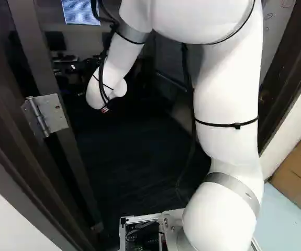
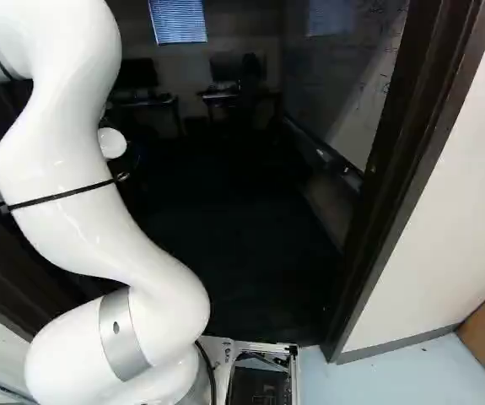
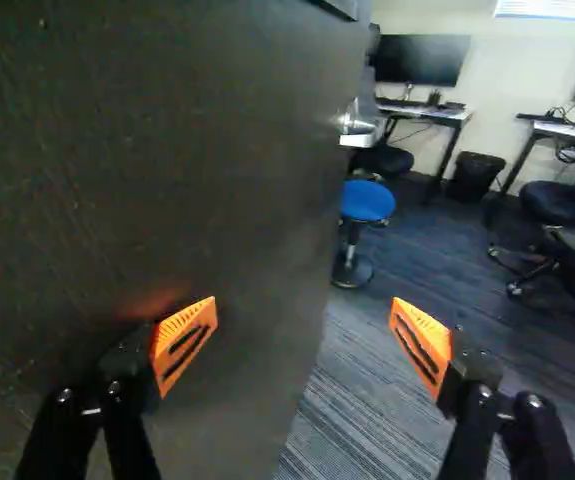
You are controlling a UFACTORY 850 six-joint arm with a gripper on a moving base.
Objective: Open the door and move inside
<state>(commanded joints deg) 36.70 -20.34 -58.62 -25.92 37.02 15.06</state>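
Door's open; I'm at the drive-in stage, I'd say

Base (image 2: 263, 348) nearest me, approx. at the threshold; jamb (image 2: 387, 177) close on its R. Hinge (image 1: 45, 115) on the L side, door (image 3: 167, 170) standing open into the rm. Pincer (image 3: 303, 342) has its fingers wide apart, nothing gripped, one beside the door face; can't tell if touching. Handle (image 3: 359, 128) farther on. Next: ease fwd, arm guarding vs. door swing-back, watch jamb clearance. Blue stool (image 3: 367, 201) beyond.
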